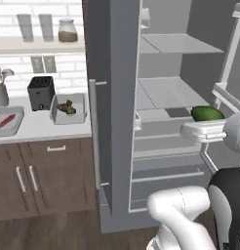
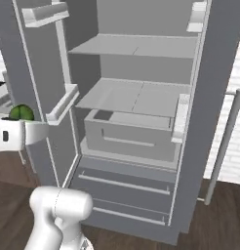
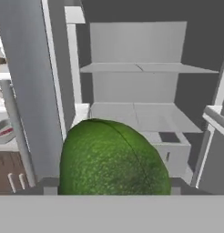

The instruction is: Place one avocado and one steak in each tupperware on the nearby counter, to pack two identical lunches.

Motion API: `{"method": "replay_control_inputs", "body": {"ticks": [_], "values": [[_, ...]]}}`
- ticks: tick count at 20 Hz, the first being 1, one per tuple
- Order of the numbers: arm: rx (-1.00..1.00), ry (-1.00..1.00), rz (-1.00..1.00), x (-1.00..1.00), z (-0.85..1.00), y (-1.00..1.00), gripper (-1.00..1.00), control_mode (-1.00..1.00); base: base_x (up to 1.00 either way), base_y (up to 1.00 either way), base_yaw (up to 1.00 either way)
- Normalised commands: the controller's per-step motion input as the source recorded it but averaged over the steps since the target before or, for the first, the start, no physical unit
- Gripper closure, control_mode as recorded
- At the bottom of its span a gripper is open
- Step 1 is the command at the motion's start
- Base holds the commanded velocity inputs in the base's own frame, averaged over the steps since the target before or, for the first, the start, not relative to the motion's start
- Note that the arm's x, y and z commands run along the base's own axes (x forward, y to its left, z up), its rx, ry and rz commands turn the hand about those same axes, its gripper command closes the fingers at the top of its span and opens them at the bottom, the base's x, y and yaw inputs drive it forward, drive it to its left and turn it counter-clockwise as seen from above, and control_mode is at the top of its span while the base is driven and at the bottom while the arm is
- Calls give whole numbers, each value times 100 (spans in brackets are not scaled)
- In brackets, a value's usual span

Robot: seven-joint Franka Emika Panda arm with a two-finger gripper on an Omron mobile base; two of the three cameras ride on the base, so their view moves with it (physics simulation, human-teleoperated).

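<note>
Avocado [image 3: 111, 157]: green, rough-skinned, pinched between the jaws of the gripper [image 1: 206, 128]; seen from the left base camera as a dark green dome [image 1: 208, 114] above the white hand, in front of the open fridge [image 1: 166, 97]; from the right base camera as a small green patch [image 2: 21, 113] at the left edge, beside the door shelf [image 2: 63, 105].

Jaws: closed on the avocado, one at each side, tips just visible low in the hand view.

Fridge: grey, both doors swung open; interior shelves [image 2: 136, 46] bare, drawer [image 2: 129, 134] in the lower part, further drawers beneath.

Surface [image 1: 44, 128]: pale countertop left of the fridge, over dark brown cabinets [image 1: 44, 176] with silver handles.

Tupperware, near [image 1: 69, 108]: clear container close to the fridge side of the surface, holding a small green item and a dark reddish one; too small to name surely.

Tupperware, far [image 1: 7, 122]: at the left edge, holding a reddish item.

Toaster [image 1: 41, 92]: black, behind and between the two containers.

Utensil holder [image 1: 1, 90]: grey, at the far left by the wall.

Wall shelf [image 1: 39, 44]: pale, carrying jars [image 1: 67, 30].
</note>
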Motion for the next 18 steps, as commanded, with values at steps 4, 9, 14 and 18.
{"method": "replay_control_inputs", "body": {"ticks": [4, 9, 14, 18], "values": [[0, 0, 0, 0, 0, 0, 100, 100, 13, 100, 9], [0, 0, 0, 0, 0, 0, 100, 100, 49, 100, 3], [0, 0, 0, 0, 0, 0, 100, 100, 86, 100, 0], [0, 0, 0, 0, 0, 0, 100, 100, 100, 100, 0]]}}
